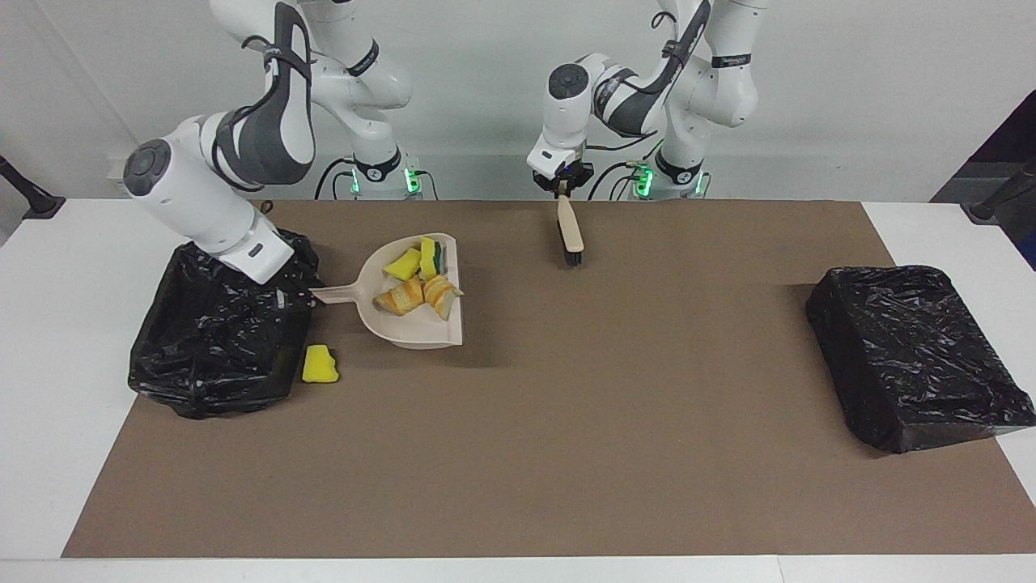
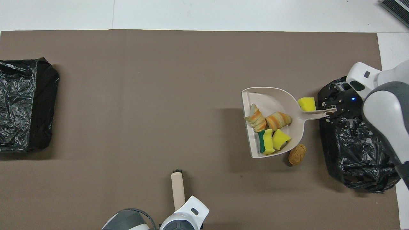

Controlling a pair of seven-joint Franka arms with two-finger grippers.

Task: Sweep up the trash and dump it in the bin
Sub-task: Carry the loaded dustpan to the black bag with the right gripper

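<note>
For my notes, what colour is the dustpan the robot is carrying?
The dustpan is plain beige; clearest in the overhead view.

Three sponge chunks (image 2: 306,103), three bread pieces (image 2: 297,154), two bins (image 1: 222,324)

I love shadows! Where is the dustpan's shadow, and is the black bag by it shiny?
Facing view: a soft dark shadow lies on the brown mat below the dustpan, so the pan looks lifted. The black bag beside it shows small white glints. Overhead view: the shadow falls beside the dustpan, toward the left arm's end, and the bag glints there too.
</note>
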